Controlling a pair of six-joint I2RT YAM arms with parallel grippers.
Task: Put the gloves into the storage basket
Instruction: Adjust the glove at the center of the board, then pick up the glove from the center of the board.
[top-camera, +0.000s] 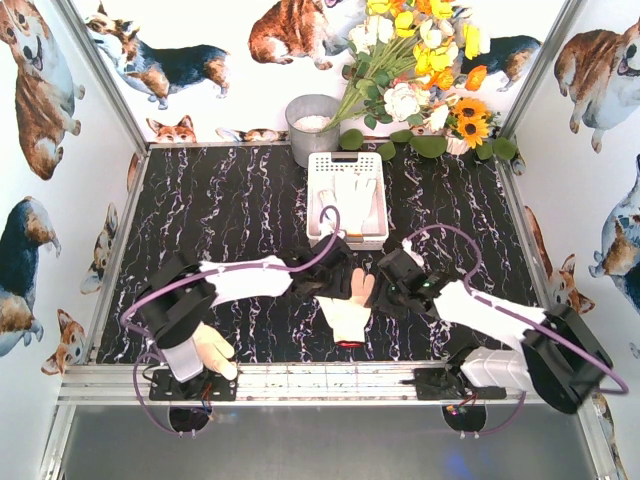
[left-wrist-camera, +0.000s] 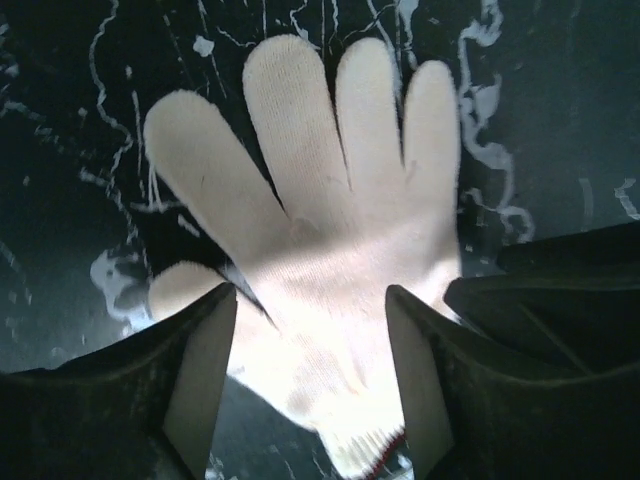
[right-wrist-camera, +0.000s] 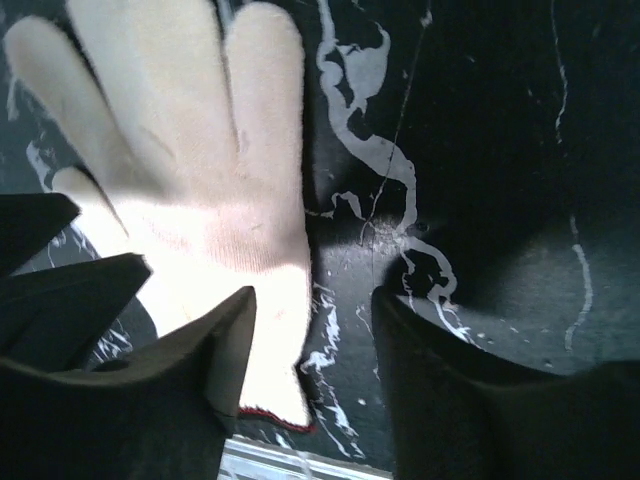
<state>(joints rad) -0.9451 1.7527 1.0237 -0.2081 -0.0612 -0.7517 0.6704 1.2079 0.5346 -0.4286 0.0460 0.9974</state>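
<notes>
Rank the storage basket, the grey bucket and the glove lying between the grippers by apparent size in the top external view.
1. White storage basket, clearly largest.
2-3. Grey metal bucket and white glove look alike. The glove is partly hidden, so these two stay unranked.

Shows a black, white-veined counter (top-camera: 220, 220) bearing a white lattice basket (top-camera: 335, 165) at far centre, a grey bucket (top-camera: 310, 135) just behind-left, a cream glove (top-camera: 348, 318) flat near centre-front and a second glove (top-camera: 213, 350) at the near-left edge.

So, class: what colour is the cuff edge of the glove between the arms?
Red, edging the cream glove; clearest in the right wrist view.
</notes>
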